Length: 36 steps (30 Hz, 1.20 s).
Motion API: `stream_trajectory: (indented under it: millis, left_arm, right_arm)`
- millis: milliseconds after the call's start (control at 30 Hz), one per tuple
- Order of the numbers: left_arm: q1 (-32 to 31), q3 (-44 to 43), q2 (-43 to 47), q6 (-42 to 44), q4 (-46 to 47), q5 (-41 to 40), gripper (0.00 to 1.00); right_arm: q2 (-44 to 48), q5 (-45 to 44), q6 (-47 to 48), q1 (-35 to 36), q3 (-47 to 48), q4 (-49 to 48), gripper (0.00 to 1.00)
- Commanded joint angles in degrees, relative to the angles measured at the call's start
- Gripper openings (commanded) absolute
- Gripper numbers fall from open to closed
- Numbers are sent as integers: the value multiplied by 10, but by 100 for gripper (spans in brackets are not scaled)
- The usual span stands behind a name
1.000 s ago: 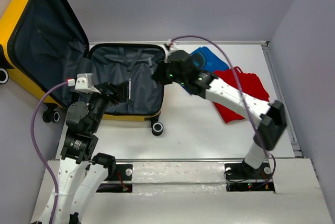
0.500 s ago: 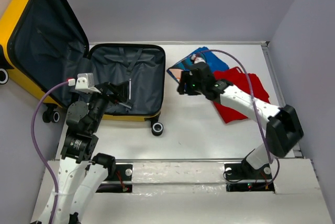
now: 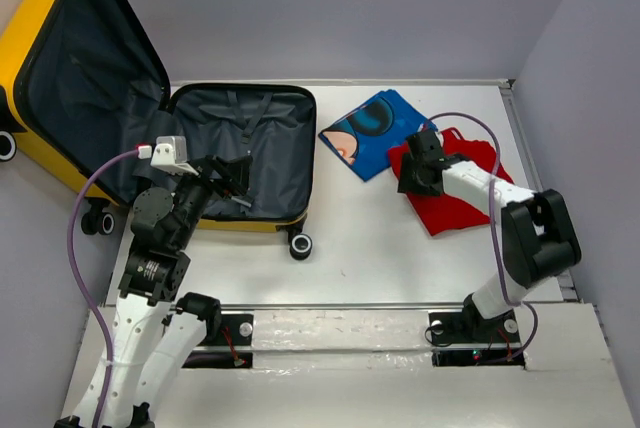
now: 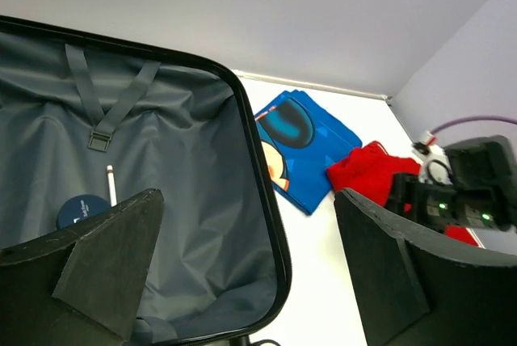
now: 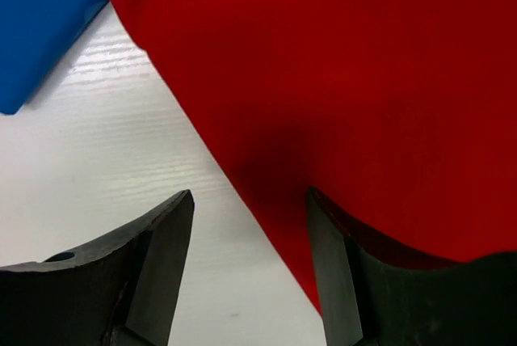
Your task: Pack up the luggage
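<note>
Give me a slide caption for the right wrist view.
Open right tool poised over the edge of the red garment, beside a blue garment on the white table.

The luggage (image 3: 140, 98) runs off the top view's left edge.

Left arm (image 3: 150, 248) and right arm (image 3: 470, 186): white links, black joint housings. A purple cable (image 3: 78, 238) loops to each wrist. White camera module (image 3: 168, 152) on left wrist. Matte black, wedge-shaped fingers (image 5: 161, 273).

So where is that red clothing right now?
In the top view, the red folded garment lies on the right, beside the blue cartoon-print cloth, the right tool over its left edge.
</note>
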<state>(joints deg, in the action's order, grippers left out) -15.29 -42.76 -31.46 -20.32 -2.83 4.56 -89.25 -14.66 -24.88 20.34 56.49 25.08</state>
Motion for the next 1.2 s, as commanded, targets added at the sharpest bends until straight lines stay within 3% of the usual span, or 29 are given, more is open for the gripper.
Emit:
stream_trajectory:
  millis: [0, 100, 167, 267, 367, 500, 667, 767, 800, 867, 933, 1000, 1167]
  left_arm:
    - [2, 2, -4, -1, 38, 23, 97]
    - [2, 2, -11, -2, 41, 35, 96]
    - [2, 2, -14, -1, 41, 41, 95]
    - [2, 5, -16, -3, 46, 49, 87]
    - [2, 9, -24, -17, 59, 75, 80]
    - [2, 15, -52, -43, 80, 142, 59]
    - [-19, 8, -86, -70, 92, 174, 51]
    - [-85, -8, -105, -73, 92, 165, 50]
    - [-114, -16, -119, -78, 93, 131, 49]
    - [-212, -27, -142, -79, 92, 88, 49]
    - [-270, -43, -191, -82, 90, 24, 50]
    - [-337, -57, -249, -84, 78, -16, 54]
    - [-413, -108, -362, -94, 63, -138, 85]
  right_arm:
    - [-71, -28, 53, 2, 66, 40, 64]
    - [-115, -39, 58, 2, 82, 52, 63]
    - [-127, -33, 55, 2, 83, 57, 55]
    - [-121, -7, 39, 2, 53, 55, 24]
    - [-93, 11, 31, 2, 23, 50, 13]
    - [-6, 78, 13, 17, -53, 24, 9]
    - [107, 118, -17, 63, -131, 23, 8]
    - [166, 128, -36, 74, -163, 22, 40]
    - [181, 130, -41, 74, -169, 22, 59]
    - [215, 131, -44, 74, -167, 23, 72]
    - [269, 139, -46, 74, -158, 27, 83]
    - [320, 132, -51, 74, -138, 37, 86]
    - [398, 18, -72, 74, -100, 91, 87]
